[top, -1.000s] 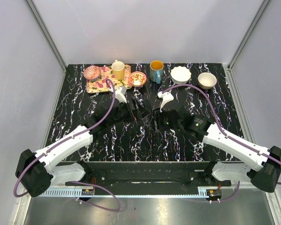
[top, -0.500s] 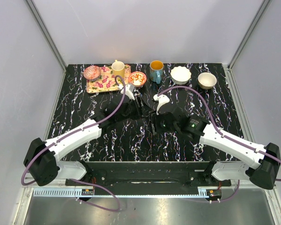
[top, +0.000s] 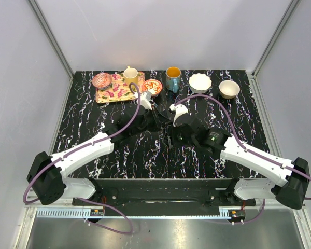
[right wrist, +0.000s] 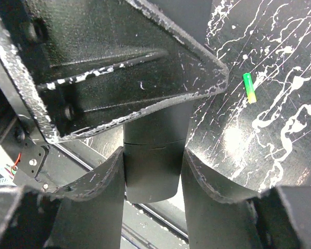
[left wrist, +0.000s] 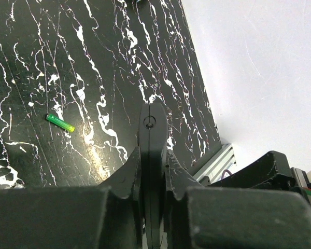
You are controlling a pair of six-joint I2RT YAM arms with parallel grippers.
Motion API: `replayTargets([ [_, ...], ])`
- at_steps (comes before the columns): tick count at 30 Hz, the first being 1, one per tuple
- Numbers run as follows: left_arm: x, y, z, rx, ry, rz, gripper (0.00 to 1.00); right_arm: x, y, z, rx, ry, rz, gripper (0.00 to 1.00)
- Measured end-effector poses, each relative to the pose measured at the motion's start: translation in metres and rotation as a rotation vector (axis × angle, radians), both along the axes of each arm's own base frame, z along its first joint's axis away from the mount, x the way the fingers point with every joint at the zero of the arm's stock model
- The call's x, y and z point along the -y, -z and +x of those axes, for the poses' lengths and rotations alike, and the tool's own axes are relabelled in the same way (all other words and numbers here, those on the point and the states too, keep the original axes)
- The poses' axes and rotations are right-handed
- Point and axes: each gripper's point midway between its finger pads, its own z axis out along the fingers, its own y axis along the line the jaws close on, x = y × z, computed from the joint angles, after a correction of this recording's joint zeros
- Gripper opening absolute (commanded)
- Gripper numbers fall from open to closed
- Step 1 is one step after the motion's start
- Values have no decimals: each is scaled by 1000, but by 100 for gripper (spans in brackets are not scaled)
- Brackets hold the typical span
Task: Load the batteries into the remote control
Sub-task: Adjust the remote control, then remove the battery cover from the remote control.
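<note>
The black remote control (right wrist: 153, 179) is clamped between the half-open jaws of the right gripper (right wrist: 154, 153). The left gripper (left wrist: 153, 111) is seen with jaws pressed together, holding nothing. One green battery (left wrist: 59, 122) is laid on the marbled worktop (left wrist: 109, 46).

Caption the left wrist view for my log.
Left gripper with jaws shut; one green battery lies loose on the marbled table.

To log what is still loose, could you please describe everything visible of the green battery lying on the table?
The battery is a small thin cylinder in glossy green wrap, paler yellow-green toward one end. It lies flat on its side on the black, white-veined table, aslant in the left wrist view. Only the table touches it. Its end terminals are too small to make out.
</note>
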Motion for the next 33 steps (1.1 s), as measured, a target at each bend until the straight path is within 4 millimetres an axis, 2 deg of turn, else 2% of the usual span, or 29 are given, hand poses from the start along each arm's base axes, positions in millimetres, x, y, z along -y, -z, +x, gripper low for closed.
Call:
replayTargets([
  [1, 1, -1, 0, 4, 0, -2, 0, 0, 1, 0, 0, 2, -3, 25],
  [2, 1, -1, -1, 4, 1, -2, 0, 1, 1, 0, -1, 3, -4, 41],
  [5, 1, 1, 0, 4, -4, -13, 0, 1, 1, 0, -2, 5, -3, 57],
  [6, 0, 1, 0, 8, -8, -17, 0, 1, 1, 0, -4, 5, -2, 66],
  [10, -12, 12, 0, 12, -26, 4, 0, 2, -7, -2, 3, 11, 23, 82],
  [12, -23, 15, 4, 18, -58, 5, 0, 4, -16, -4, 14, 12, 48, 85],
  [15, -51, 14, 13, 56, -142, -18, 0, 7, -31, -8, 33, 4, 91, 86],
  [18, -78, 5, 19, 125, -224, -66, 0, 14, -49, -15, 57, 9, 159, 86],
  [20, -88, -5, 20, 180, -254, -105, 0, 20, -55, -18, 72, 34, 218, 87],
  [23, -93, -23, 17, 275, -262, -183, 0, 22, -48, -20, 56, 73, 298, 89],
  [28, -95, -40, 14, 388, -258, -283, 0, 8, -19, -18, -47, 122, 398, 91],
  [33, -97, -42, 10, 430, -260, -340, 0, -2, -26, 6, -130, 172, 626, 88],
])
